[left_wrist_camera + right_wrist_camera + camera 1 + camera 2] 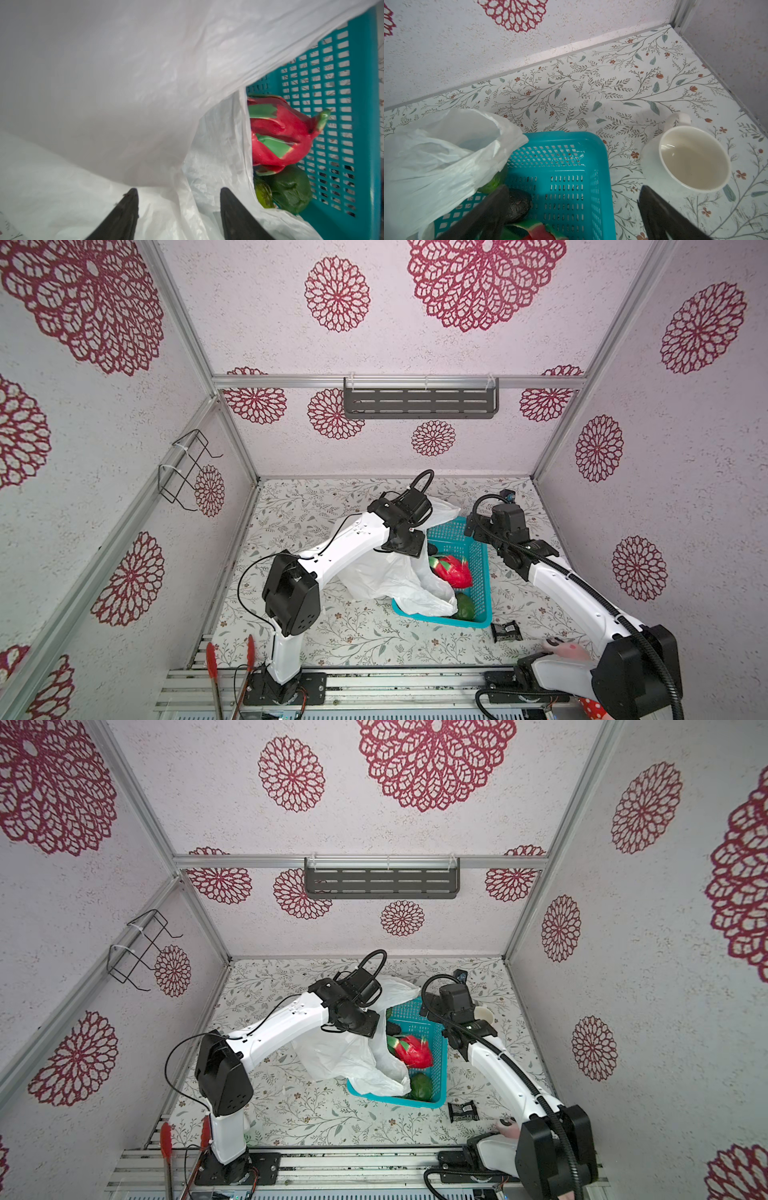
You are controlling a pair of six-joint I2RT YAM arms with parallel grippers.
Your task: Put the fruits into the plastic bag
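The white plastic bag is draped over the left side of the teal basket and spills onto the table. In the basket lie a red dragon fruit, a green oval fruit, a dark avocado and a small green fruit. My left gripper is open over the bag film, and a fold of it runs between the jaws. My right gripper is open wide, astride the basket's far right wall.
A white mug stands right of the basket near the back corner. A black packet lies in front of the basket. Red-tipped tongs rest at the front left, and a pink plush lies by the right arm's base.
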